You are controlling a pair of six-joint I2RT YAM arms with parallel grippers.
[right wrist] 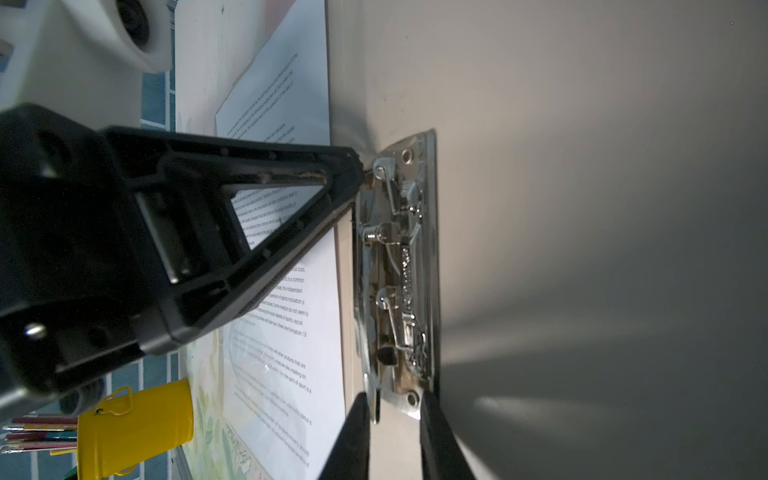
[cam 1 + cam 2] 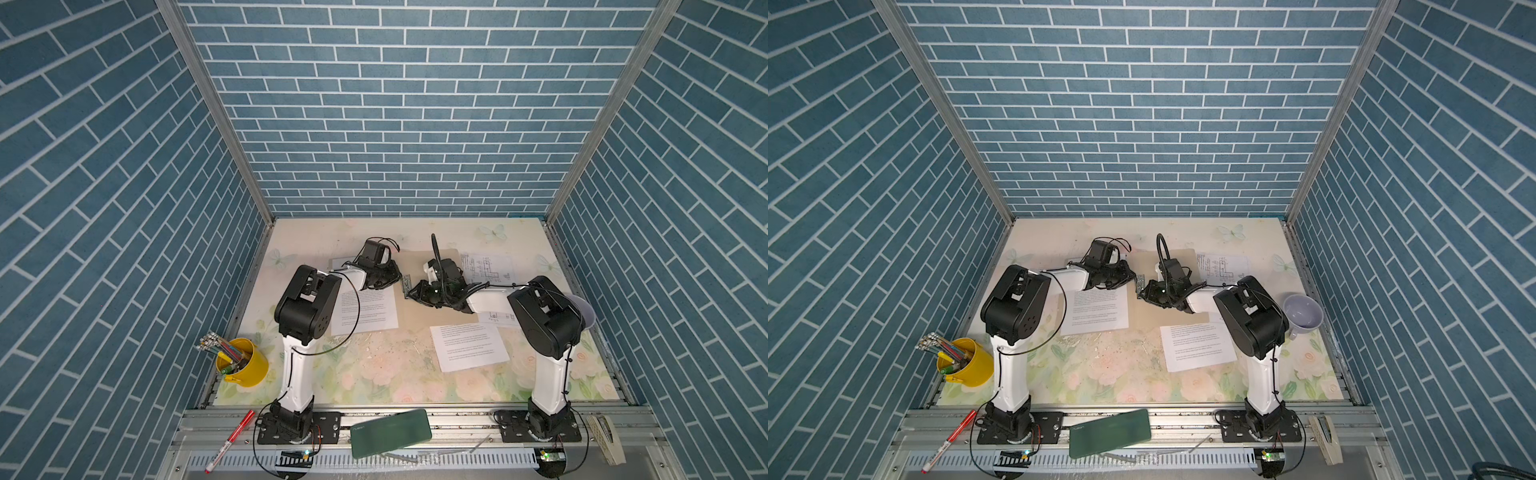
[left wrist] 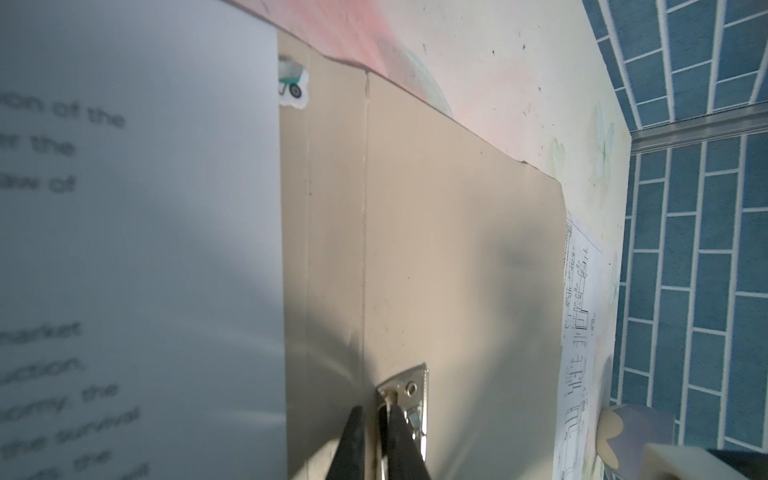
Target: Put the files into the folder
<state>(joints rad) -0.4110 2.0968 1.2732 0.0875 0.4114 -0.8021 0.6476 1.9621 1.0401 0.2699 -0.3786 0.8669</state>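
The tan folder [image 2: 413,318] [image 2: 1150,320] lies open on the table, its metal clip [image 2: 406,285] [image 3: 409,386] [image 1: 399,266] at the spine. My left gripper [image 2: 400,279] [image 3: 374,409] is slightly open around a thin metal part at the far end of the clip. At the clip's near end my right gripper [image 2: 409,293] [image 1: 395,397] has its jaws against both sides of the plate. One text file [image 2: 365,316] lies on the folder's left half. Another text file [image 2: 469,347] lies near the right arm. The diagram file [image 2: 486,266] [image 3: 582,332] lies past the folder's right edge.
A yellow pen cup [image 2: 243,361] stands at the front left. A lavender cup [image 2: 1303,313] sits at the right edge behind the right arm. On the front rail lie a dark green case [image 2: 390,432] and a red marker [image 2: 230,440]. Blue brick walls close in three sides.
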